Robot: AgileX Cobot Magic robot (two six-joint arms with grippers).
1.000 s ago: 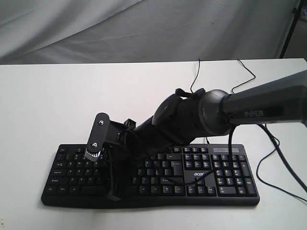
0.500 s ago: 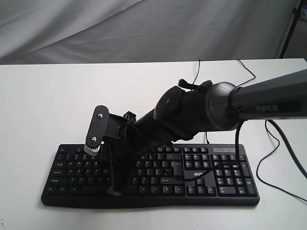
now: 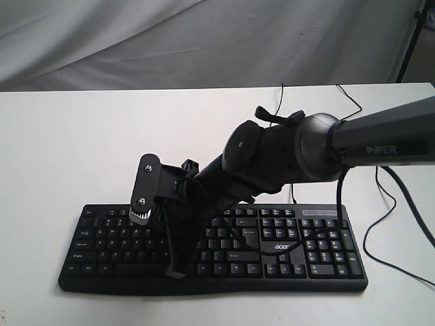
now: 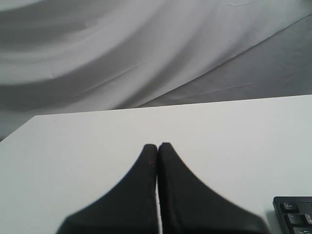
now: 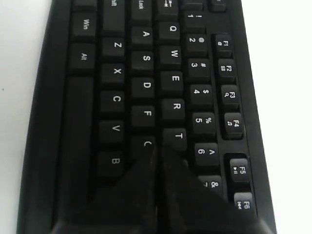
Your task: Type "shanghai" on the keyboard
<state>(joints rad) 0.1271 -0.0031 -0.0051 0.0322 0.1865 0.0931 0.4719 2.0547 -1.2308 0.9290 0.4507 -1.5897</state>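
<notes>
Keyboard (image 3: 224, 257) marked "acer", right tool (image 5: 156, 151) clenched at G key (image 5: 147, 144), arm (image 3: 380, 142) lettered "PIPER"; left tool (image 4: 157, 146) clenched over table (image 4: 243, 136)

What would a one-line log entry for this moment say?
task: type shanghai | right gripper: shut, tips over keyboard by G key, contact unclear | left gripper: shut, over white table
</notes>
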